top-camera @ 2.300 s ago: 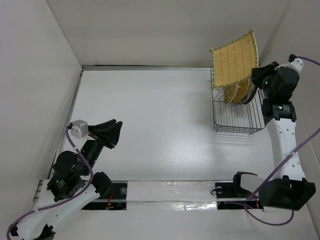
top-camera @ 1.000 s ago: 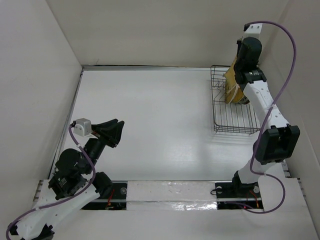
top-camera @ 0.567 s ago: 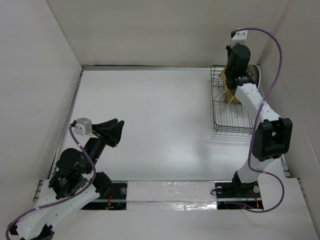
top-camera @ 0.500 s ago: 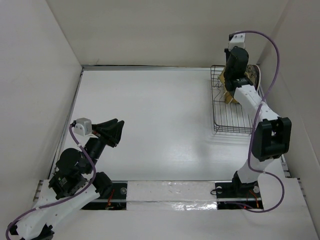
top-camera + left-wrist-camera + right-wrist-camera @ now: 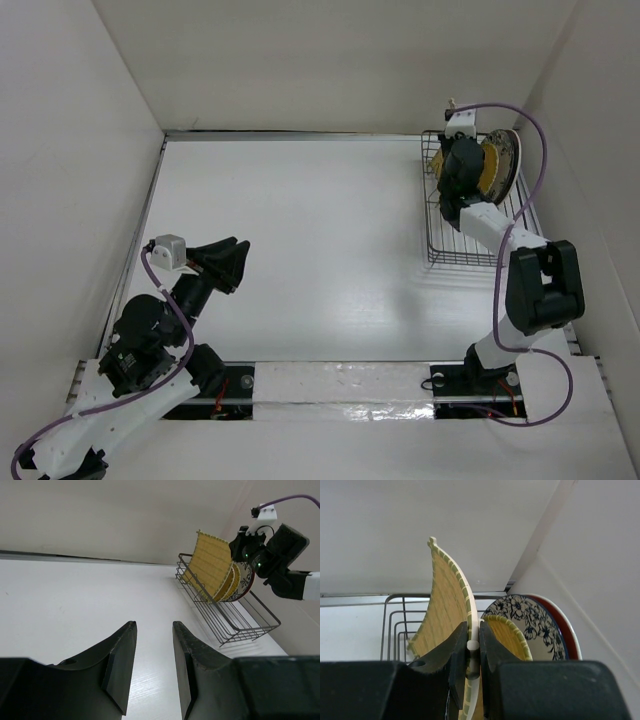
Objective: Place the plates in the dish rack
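Seen from above, a white table [image 5: 320,230] walled in by white panels carries a black wire dish rack [image 5: 470,245] in its far right corner; the right arm reaches out over the rack, and its right fingers [image 5: 459,645] are clenched on the side edge of the square woven mat [image 5: 447,605], which shows pinched between them in the right wrist view; the mat stands on edge inside the rack, bowed into a curve and tilted, with its top well above the wires; in that view, just to the right of the mat stands a yellow woven disc [image 5: 507,635], then a white-and-blue floral plate [image 5: 532,617], then the red rim of a further plate [image 5: 566,630] nearest the side wall, all upright and packed close together; the left wrist view shows the same row from across the table, with the mat [image 5: 210,565] at the front of the stack and the rack's other slots bare wire; the left arm sits folded near its base at the near left, well apart from the rack, and its left fingers [image 5: 122,655] are parted, grasping nothing, hanging above bare table.
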